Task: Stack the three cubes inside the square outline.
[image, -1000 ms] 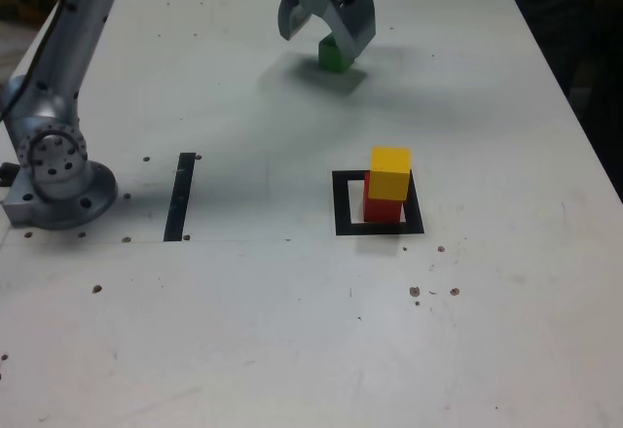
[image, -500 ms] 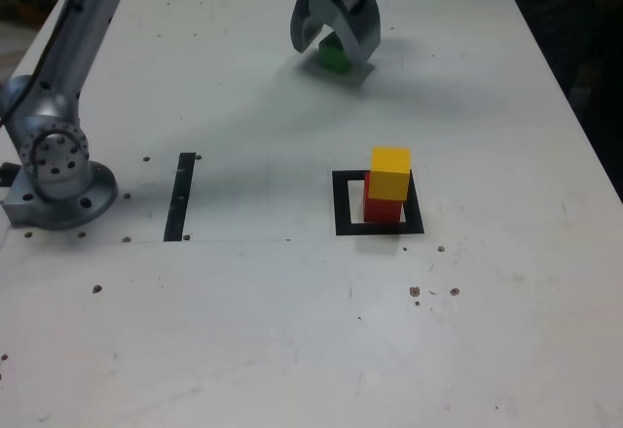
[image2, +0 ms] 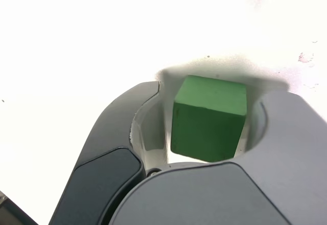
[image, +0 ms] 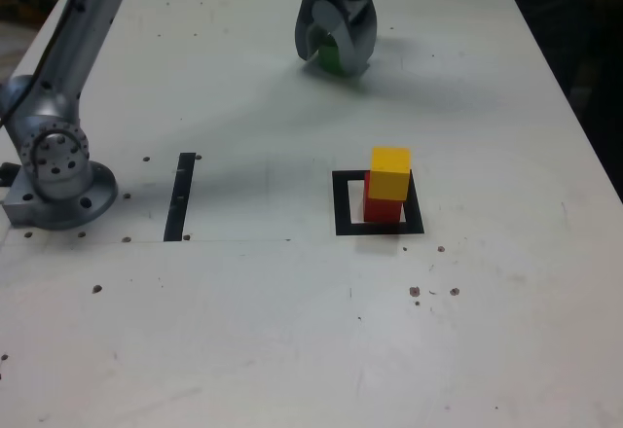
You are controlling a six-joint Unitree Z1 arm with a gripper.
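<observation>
At the far side of the white table [image: 243,331], our gripper [image: 336,55] brackets the green cube [image2: 207,117], jaws narrow around it with thin gaps visible; we cannot tell if they grip. Well apart, inside the square outline [image: 343,204], the yellow cube [image: 390,173] sits on the red cube [image: 382,206]: 2 stacked.

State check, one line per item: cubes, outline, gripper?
green cube: on the table, between the gripper jaws, outside the outline
yellow cube: stacked on the red cube
red cube: inside the outline, bottom of stack
square outline: holds two cubes
gripper: partly closed around the green cube
</observation>
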